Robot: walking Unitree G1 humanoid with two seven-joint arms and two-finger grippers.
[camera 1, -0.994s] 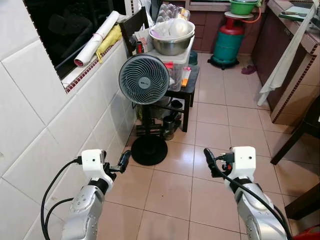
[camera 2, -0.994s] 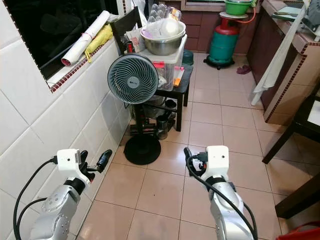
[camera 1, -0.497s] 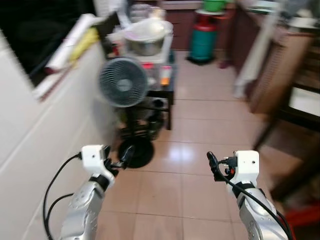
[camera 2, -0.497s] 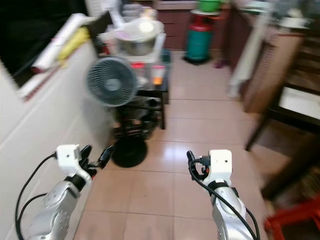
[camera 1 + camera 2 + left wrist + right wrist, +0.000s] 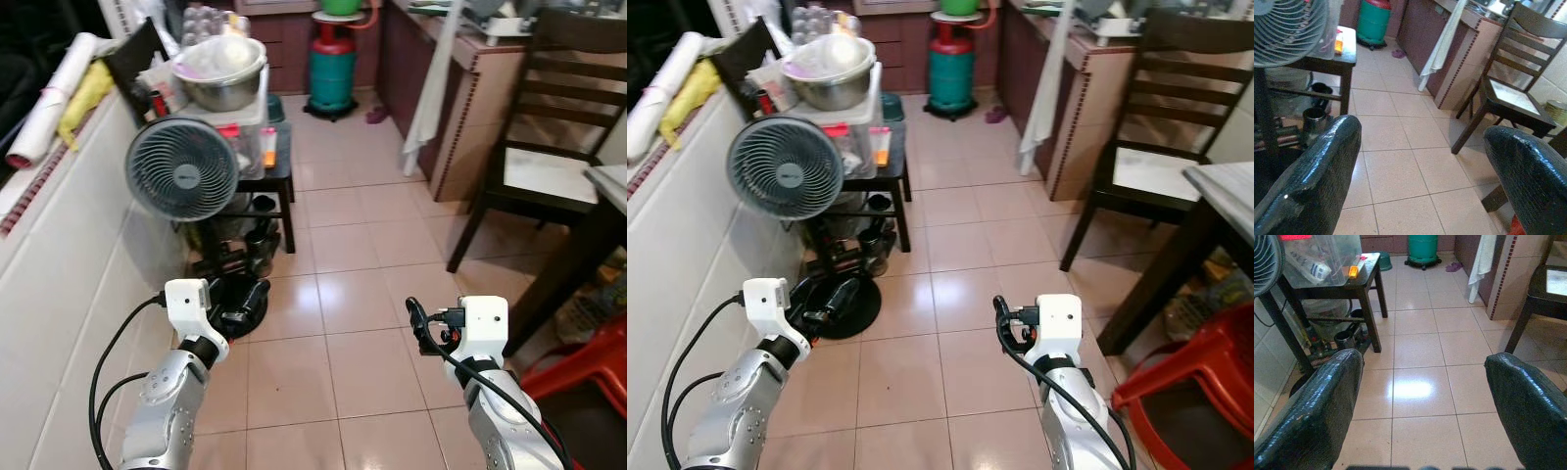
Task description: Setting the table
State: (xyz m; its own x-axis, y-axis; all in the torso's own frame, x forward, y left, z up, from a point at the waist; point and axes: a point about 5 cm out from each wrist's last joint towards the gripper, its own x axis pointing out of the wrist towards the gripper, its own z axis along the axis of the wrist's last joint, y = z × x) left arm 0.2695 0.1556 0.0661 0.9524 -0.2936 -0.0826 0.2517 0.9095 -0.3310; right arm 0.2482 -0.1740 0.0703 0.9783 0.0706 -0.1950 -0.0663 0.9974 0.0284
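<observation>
- The left gripper (image 5: 238,302) sits low at lower left, silver arm and white wrist block, its textured black fingers (image 5: 1312,181) spread wide with nothing between them.
- The right gripper (image 5: 416,328) hangs at lower centre-right, its pebbled black fingers (image 5: 1520,401) likewise parted and empty.
- Glossy beige floor tiles (image 5: 362,245) fill the middle of the frame, catching a bright reflection.
- At upper left, a round grey fan (image 5: 182,168) with a spiral grille stands on a black disc base.
- Behind it, a dark side table (image 5: 277,176) carries a clear plastic box and a steel bowl (image 5: 220,78).
- A dark wooden chair (image 5: 549,147) with a slatted back stands at upper right; just beside it the dining table (image 5: 1225,201) edge shows, stone-grey.
- A green gas cylinder (image 5: 333,69) stands at top centre.
- A red plastic stool (image 5: 1185,382) occupies the lower right corner.
</observation>
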